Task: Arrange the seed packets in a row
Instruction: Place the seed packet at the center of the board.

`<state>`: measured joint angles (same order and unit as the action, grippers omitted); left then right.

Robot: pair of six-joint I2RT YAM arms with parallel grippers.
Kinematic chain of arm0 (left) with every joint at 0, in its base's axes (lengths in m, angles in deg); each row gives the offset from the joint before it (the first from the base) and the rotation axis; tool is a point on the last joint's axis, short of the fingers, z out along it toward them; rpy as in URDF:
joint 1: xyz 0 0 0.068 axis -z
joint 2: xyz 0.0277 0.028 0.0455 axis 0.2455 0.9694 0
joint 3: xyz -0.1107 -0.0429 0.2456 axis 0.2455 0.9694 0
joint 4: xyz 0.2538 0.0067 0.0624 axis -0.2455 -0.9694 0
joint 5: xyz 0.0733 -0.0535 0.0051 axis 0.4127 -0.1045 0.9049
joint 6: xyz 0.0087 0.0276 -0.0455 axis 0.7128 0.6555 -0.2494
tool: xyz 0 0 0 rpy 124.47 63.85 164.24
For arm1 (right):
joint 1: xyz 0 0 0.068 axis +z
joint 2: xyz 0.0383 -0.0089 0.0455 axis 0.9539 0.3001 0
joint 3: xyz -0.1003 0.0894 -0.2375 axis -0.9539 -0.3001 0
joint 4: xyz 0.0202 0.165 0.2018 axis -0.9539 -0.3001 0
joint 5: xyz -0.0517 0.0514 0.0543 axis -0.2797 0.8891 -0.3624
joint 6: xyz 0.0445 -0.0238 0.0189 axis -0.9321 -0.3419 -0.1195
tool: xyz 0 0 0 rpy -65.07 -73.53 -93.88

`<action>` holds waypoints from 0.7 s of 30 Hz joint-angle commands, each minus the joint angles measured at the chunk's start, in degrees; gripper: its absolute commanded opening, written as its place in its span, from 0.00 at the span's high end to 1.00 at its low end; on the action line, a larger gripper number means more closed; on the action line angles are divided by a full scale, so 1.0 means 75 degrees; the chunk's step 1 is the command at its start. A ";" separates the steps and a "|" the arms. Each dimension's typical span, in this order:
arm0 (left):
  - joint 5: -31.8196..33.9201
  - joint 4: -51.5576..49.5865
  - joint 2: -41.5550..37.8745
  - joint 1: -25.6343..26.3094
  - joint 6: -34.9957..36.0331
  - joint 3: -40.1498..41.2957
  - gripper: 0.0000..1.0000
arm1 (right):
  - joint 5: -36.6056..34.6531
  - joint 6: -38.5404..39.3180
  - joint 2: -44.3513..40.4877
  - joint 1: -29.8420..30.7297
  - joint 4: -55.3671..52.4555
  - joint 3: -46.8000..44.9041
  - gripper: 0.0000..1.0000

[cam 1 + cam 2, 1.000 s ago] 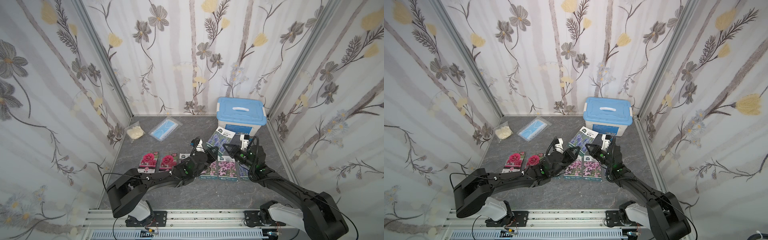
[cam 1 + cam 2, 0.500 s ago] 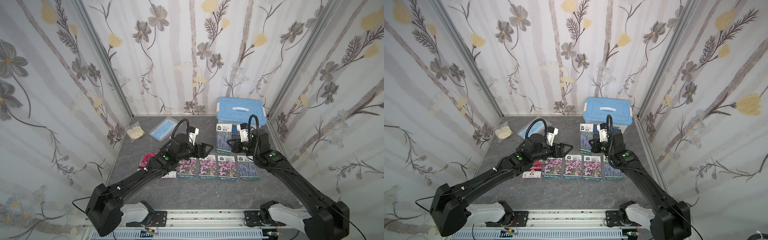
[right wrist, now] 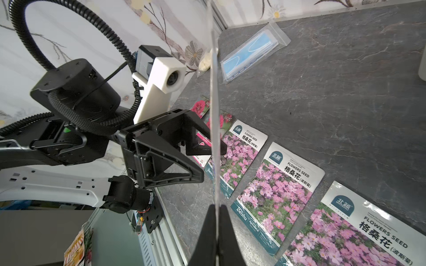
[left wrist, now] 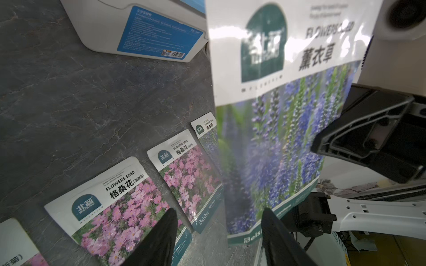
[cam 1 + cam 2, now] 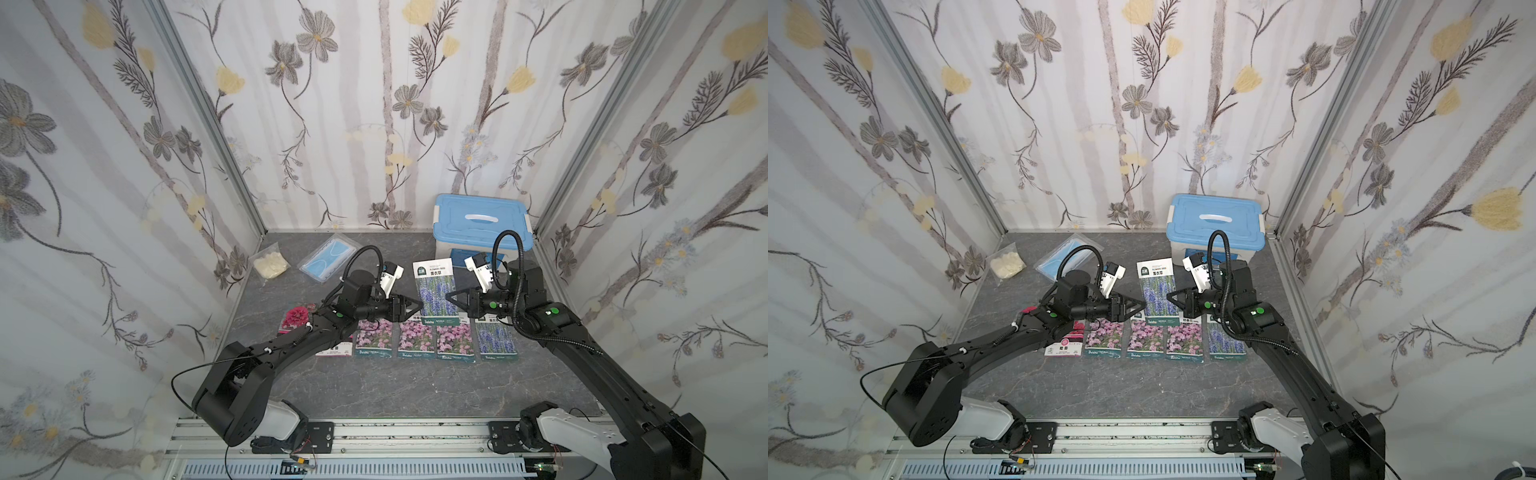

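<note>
The right end effector [image 5: 449, 297] is clamped on the 3 o'clock edge of a lavender packet [image 5: 436, 291], holding it clear of the bench [image 5: 374, 388]. In the right wrist view its two fingers [image 3: 206, 232] press together on the sheet, which is seen edge-on. The left end effector [image 5: 419, 306] sits at 9 o'clock of the packet with its jaws apart, one finger on either side of the opposite edge, gripping nothing.

This reads as a hand-over or a steadying regrasp. To do it well, the left fingers should close squarely and well onto the border rather than on a corner. Only then should the right let go. The film looks thin and glossy, so a skewed pinch would likely let it slip or fold. After that it should go down flat, label band at 12 o'clock and foot level with its neighbours, without overlapping them.

The held packet hangs over the 12 o'clock side of the row. On the bench lie three pink-flowered packets [image 5: 415, 338] side by side, with a lavender-blue packet [image 5: 496, 341] at the 3 o'clock end. Red-flowered packets [image 5: 297, 318] lie at 9 o'clock, partly under the left arm. Each pink-flowered or lavender packet has a white band with a dark green logo, a flower photo and a green strip at the foot.
</note>
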<state>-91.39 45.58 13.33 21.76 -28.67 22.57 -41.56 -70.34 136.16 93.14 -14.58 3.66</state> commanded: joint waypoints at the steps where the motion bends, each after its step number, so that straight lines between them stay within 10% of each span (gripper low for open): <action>1: -0.0462 0.1398 0.0088 -0.0011 -0.0181 0.0113 0.43 | 0.0722 -0.0115 0.0052 -0.0049 0.0522 -0.0005 1.00; 21: -0.0709 0.1996 -0.0005 -0.0014 -0.0524 0.0164 0.91 | 0.0393 -0.0268 0.0322 -0.0447 0.0640 -0.0017 1.00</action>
<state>-97.20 59.81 13.24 21.76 -32.82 24.16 -37.71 -72.42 138.06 89.93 -12.22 3.55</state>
